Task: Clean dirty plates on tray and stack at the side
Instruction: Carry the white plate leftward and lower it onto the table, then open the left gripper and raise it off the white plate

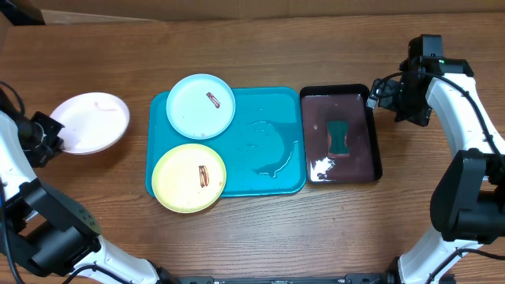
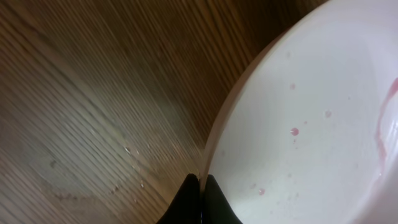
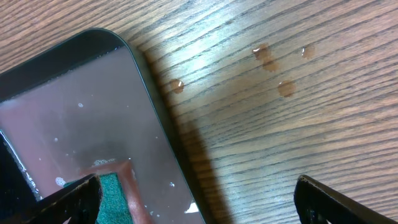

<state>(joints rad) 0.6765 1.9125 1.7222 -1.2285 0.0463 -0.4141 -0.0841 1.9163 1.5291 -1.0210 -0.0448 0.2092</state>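
Tray (image 1: 284,118) holds cyan plate (image 1: 193,110) and yellow plate (image 1: 181,177); black tray (image 1: 375,146), sponge (image 1: 340,138). Left gripper (image 2: 200,190) clamps white plate (image 1: 91,122) at far left; right gripper (image 3: 199,190) spread wide, upper right.

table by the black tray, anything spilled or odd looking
Yes. Several water drops sit on the table beside the black tray, outside it. A puddle also lies on the turquoise tray, and the white plate, off the tray at the left, shows pink streaks.
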